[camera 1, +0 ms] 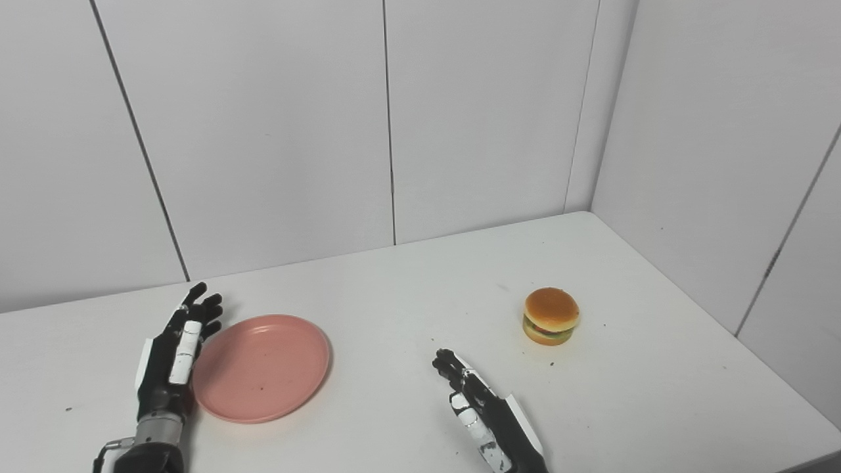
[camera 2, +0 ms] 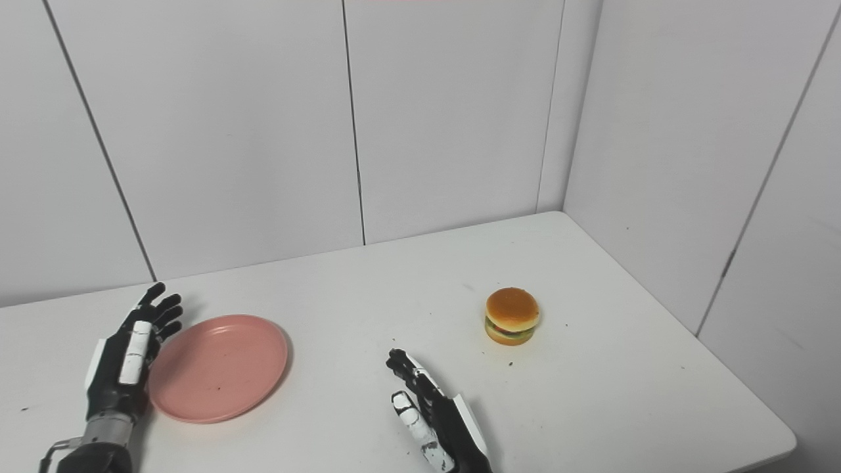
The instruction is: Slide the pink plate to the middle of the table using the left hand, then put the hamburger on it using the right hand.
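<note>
A white table (camera 1: 407,289) fills the lower scene, backed by pale wall panels (camera 1: 263,131). On its left part lies the pink plate (camera 1: 261,366), flat and bare. The left hand (camera 1: 176,351) stands edge-up just beside the plate's left rim, fingers stretched out and spread, grasping nothing; whether it touches the rim cannot be told. The right hand (camera 1: 483,414) rests near the front middle, fingers extended and loose, holding nothing, well apart from the plate. The hamburger (camera 1: 551,316) sits upright on the right part of the table, beyond the right hand.
</note>
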Robot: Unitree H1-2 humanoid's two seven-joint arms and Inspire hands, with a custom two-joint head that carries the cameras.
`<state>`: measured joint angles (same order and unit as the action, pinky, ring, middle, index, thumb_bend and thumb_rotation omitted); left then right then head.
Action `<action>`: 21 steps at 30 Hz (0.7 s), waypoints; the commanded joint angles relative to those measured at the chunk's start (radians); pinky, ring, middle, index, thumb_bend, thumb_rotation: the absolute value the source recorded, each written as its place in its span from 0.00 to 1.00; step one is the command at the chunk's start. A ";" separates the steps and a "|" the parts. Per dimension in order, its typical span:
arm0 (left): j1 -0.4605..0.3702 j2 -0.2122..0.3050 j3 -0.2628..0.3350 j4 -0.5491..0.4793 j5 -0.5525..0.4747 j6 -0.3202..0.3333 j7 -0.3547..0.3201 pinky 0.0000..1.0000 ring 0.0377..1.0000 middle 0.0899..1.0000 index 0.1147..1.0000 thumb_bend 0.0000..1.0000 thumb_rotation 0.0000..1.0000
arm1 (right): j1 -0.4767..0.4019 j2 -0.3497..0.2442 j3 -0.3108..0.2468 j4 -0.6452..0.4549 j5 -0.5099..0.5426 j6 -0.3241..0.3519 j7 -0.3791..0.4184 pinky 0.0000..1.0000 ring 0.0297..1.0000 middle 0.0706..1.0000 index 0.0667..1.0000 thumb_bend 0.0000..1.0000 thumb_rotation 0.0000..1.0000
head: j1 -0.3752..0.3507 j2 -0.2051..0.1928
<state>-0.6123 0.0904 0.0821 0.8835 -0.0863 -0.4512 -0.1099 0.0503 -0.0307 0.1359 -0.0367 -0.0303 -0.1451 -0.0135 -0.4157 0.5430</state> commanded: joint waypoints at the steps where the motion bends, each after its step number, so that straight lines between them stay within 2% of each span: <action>1: -0.019 -0.007 -0.003 -0.007 -0.017 -0.013 -0.017 0.86 0.85 0.82 0.83 0.91 0.85 | -0.002 0.065 0.030 0.039 0.001 0.015 0.011 0.97 0.93 0.88 0.89 0.80 0.92 | 0.001 0.001; 16: -0.016 -0.021 -0.001 -0.001 -0.025 -0.011 -0.027 0.86 0.85 0.82 0.82 0.93 0.83 | 0.008 0.059 0.027 0.020 0.001 0.015 0.007 0.97 0.93 0.88 0.89 0.80 0.92 | -0.002 0.007; 21: -0.008 -0.025 -0.009 -0.013 -0.016 -0.010 -0.017 0.83 0.84 0.82 0.82 0.95 0.84 | 0.018 0.053 0.018 -0.014 -0.019 0.016 -0.011 0.98 0.94 0.88 0.88 0.79 0.91 | 0.004 0.011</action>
<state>-0.6129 0.0798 0.0785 0.8802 -0.1055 -0.4506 -0.1302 0.0537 -0.0279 0.1429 -0.0502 -0.0436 -0.1450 -0.0229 -0.4127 0.5537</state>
